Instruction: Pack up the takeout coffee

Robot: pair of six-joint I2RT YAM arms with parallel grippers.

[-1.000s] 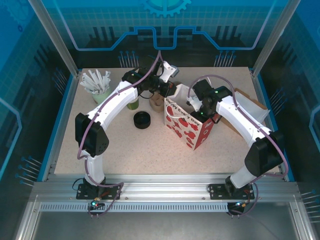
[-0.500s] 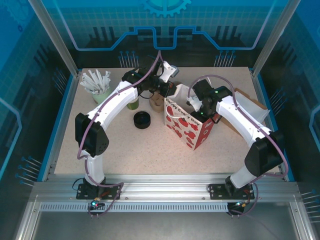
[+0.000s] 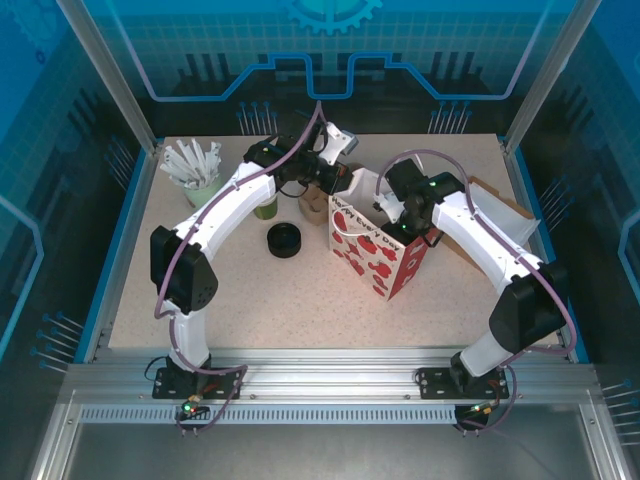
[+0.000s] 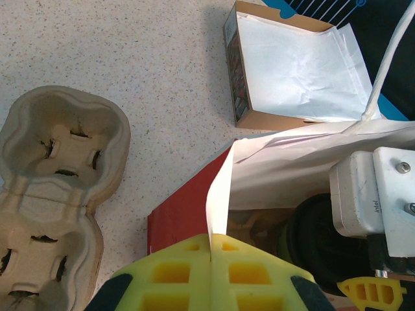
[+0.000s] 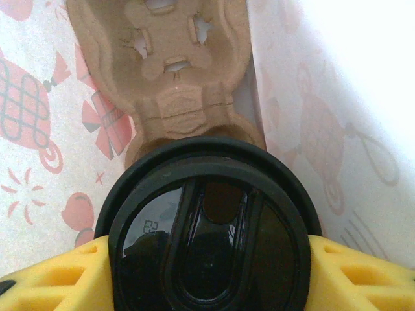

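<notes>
The takeout coffee (image 5: 207, 227) shows its round black lid from above, with my right gripper (image 5: 206, 251) shut on it, a yellow finger (image 5: 55, 278) on each side. The cup hangs inside the red-and-white paper bag (image 3: 375, 252), above a pulp cup carrier (image 5: 168, 71) lying on the bag's floor. My left gripper (image 4: 217, 245) is shut on the bag's white rim (image 4: 219, 194), holding the mouth apart. Through that mouth the black lid (image 4: 318, 240) is visible under the right wrist (image 4: 376, 188). From above, the right gripper (image 3: 398, 213) dips into the bag and the left gripper (image 3: 338, 188) is at its far-left corner.
A second pulp carrier (image 4: 52, 168) lies left of the bag. A stack of black lids (image 3: 284, 240), an olive cup stack (image 3: 264, 207) and a cup of white sticks (image 3: 195, 168) stand at the left. An open cardboard box (image 4: 285, 71) with white paper sits to the right of the bag.
</notes>
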